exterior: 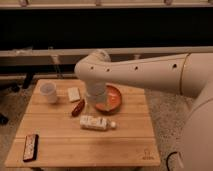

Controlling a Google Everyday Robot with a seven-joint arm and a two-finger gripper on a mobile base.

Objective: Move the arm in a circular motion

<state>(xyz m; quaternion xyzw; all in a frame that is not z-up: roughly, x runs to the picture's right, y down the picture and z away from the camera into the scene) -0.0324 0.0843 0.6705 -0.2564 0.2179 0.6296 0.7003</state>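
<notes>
The arm (145, 70) reaches across the wooden surface (75, 145) from the right, its gripper (95, 98) hanging over the orange plate's (114, 100) left edge; its state cannot be told. The lying bottle's (96, 122) label is unreadable.
</notes>
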